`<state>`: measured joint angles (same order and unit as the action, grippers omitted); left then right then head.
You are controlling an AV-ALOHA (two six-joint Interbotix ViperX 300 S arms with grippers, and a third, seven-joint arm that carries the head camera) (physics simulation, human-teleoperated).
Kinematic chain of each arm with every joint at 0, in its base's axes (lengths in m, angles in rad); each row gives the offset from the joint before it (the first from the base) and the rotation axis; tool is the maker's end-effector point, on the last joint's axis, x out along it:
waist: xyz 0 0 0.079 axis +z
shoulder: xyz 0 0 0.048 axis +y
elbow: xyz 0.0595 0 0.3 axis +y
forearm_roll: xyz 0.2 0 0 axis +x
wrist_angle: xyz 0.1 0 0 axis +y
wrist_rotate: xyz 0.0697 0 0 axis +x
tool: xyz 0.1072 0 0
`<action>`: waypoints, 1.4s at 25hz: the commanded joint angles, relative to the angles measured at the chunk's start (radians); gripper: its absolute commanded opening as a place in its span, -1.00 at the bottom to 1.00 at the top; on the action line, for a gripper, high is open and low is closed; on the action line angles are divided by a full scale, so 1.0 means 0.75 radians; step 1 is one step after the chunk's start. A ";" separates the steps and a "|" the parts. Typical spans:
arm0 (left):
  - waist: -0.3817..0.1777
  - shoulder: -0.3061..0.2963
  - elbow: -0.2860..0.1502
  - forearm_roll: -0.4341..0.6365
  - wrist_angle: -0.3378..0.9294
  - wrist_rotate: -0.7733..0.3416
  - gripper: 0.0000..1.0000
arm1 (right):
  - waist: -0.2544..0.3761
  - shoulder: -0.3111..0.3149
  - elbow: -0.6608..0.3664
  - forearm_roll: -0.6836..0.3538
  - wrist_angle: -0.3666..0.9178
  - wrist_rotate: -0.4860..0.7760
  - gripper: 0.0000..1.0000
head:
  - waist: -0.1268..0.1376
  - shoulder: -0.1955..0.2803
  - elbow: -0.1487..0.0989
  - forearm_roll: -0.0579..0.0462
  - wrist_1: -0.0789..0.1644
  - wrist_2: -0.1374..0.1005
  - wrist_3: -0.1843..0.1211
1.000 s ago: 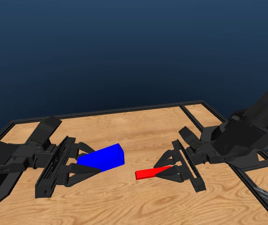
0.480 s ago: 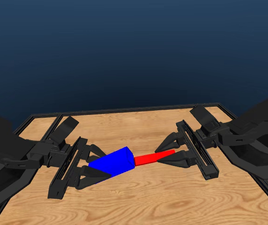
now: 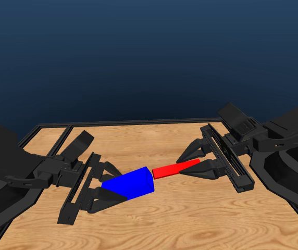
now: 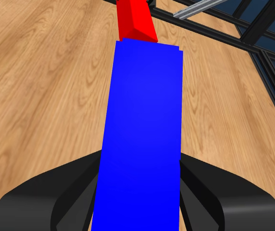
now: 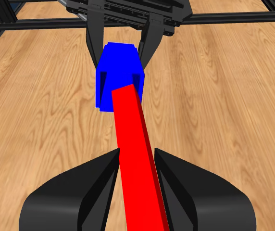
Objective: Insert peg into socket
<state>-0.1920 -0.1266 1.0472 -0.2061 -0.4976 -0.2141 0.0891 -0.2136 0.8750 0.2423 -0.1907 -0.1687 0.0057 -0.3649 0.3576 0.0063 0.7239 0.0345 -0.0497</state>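
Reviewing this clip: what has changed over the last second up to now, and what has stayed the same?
The two arms closed the gap between the peg and the socket: a second ago they were apart, now the peg's tip meets the socket's open end. The camera also shifted. Unchanged: the left claw grips the socket, the right claw grips the peg, both clear of the table.

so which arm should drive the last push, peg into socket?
Right, probably. Its gripper holds the peg lined up with its tip at the socket mouth; the left gripper just needs to brace the socket.
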 commanded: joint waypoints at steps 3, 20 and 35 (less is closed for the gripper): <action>0.022 -0.016 -0.026 0.024 -0.033 -0.008 -1.00 | 0.022 0.067 -0.129 -0.096 0.104 0.099 -1.00 | 0.017 0.020 -0.039 0.003 -0.016 -0.002 0.004; -0.002 -0.024 -0.139 0.042 0.287 -0.019 -1.00 | 0.055 0.410 -0.462 -0.225 0.161 0.280 -0.89 | 0.005 -0.016 -0.012 0.003 -0.013 0.001 0.024; 0.010 0.019 -0.172 0.086 0.397 -0.156 -1.00 | 0.074 0.182 -0.103 -0.178 0.117 0.542 1.00 | -0.060 -0.067 0.020 -0.008 -0.017 0.011 0.063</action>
<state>-0.1837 -0.1063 0.9442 -0.1447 -0.1765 -0.3235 0.1446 -0.0301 0.7777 0.1048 -0.0745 0.2186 -0.0297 -0.3997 0.3798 0.0006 0.7223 0.0414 -0.0070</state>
